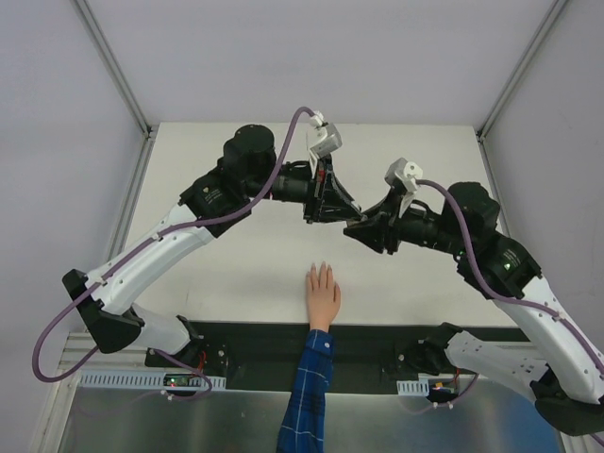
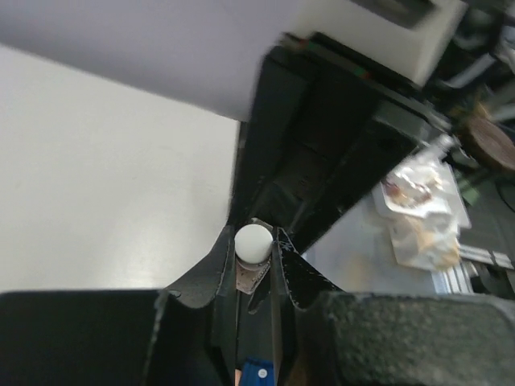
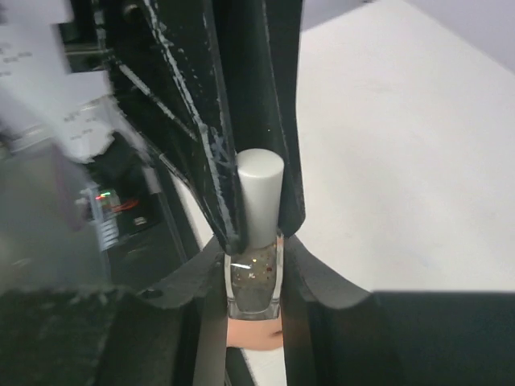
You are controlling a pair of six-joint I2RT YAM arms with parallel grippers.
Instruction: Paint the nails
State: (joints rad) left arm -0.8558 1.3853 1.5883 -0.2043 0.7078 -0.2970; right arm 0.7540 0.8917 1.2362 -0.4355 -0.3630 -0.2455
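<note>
Pinching cap [image 2: 252, 241] with left gripper [image 2: 253, 249]; clamping polish bottle [image 3: 254, 283] with right gripper [image 3: 256, 277], both raised above table [image 1: 236, 274]. Below, well apart: nails [image 1: 321, 269] on mannequin hand [image 1: 323, 294], flat, near front edge.

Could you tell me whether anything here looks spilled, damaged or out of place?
Nothing is spilled. The nail polish bottle is capped, held by the right gripper, with the left gripper shut on its white cap. The mannequin hand lies flat on the table. Only white scuffs mark the left jaws.
</note>
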